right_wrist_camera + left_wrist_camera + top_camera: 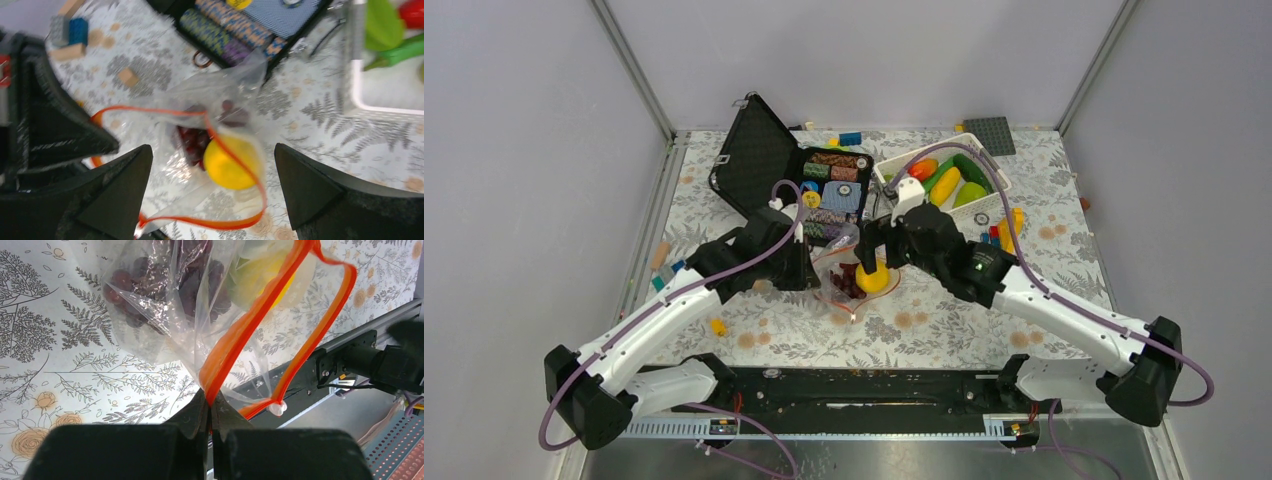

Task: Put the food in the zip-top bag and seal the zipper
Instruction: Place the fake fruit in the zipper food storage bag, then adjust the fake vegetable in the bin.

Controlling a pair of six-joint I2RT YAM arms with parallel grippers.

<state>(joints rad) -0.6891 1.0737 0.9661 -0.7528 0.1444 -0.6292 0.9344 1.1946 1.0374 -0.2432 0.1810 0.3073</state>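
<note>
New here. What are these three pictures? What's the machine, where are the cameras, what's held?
Two robot arms are bolted at the near edge of a flowered table. The wide picture looks down from above and behind them; the other two come from a camera on each wrist. The left gripper is shut on the orange zipper of a clear bag with its mouth open. Grapes and a yellow fruit sit inside. The right gripper hangs open above the bag, holding nothing. Behind lie a black case and a white basket of toy food.
</note>
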